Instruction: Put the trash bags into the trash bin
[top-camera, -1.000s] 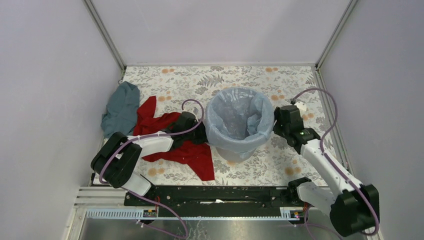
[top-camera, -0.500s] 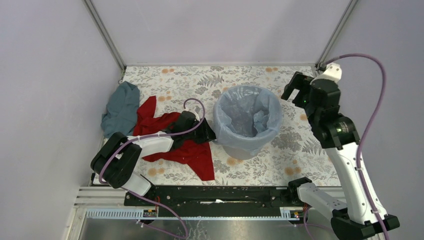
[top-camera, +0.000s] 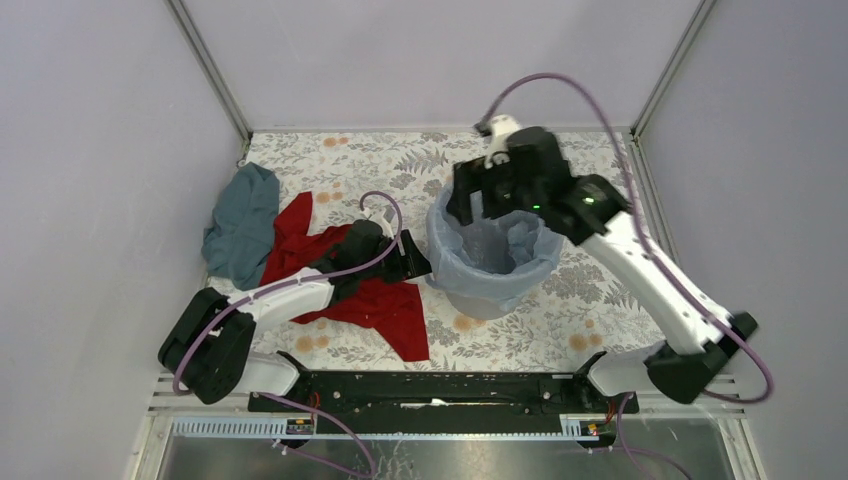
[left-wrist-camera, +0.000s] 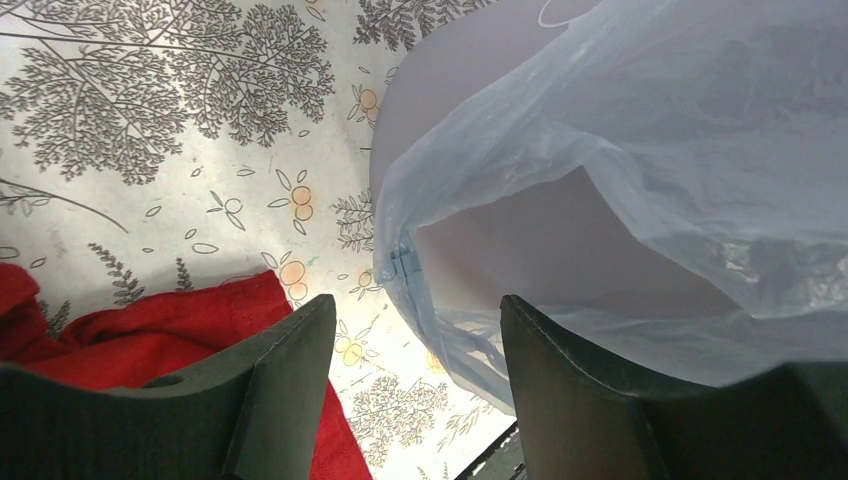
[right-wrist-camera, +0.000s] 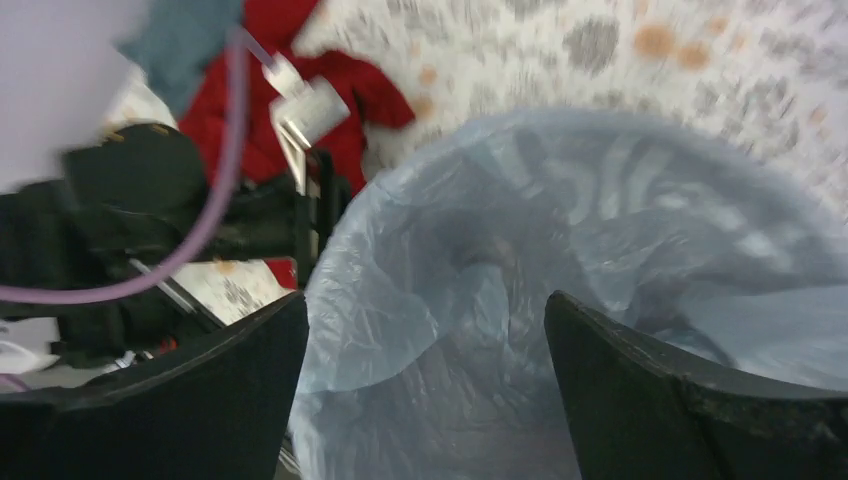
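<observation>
The trash bin (top-camera: 482, 302), a round light grey bucket, stands mid-table. The trash bag (top-camera: 452, 262), thin pale blue film, lines it and folds over the rim. In the left wrist view the bag (left-wrist-camera: 620, 170) drapes down the bin wall (left-wrist-camera: 540, 250). My left gripper (top-camera: 418, 262) sits low beside the bin's left side, open (left-wrist-camera: 415, 340), with only the bag's hanging hem ahead of it. My right gripper (top-camera: 472, 208) hovers over the bin's far-left rim, open (right-wrist-camera: 425, 330), looking down into the crumpled bag (right-wrist-camera: 480, 330).
A red cloth (top-camera: 385, 305) lies under and beside my left arm; a teal-grey cloth (top-camera: 240, 220) lies at the far left. Grey walls close in the floral table (top-camera: 560, 330) on three sides. The left arm (right-wrist-camera: 140, 210) shows blurred in the right wrist view.
The right arm lifted away from the bin's right side and swung over its far rim, jaws now wide. The left jaws widened beside the bin. The bin shifted slightly right.
</observation>
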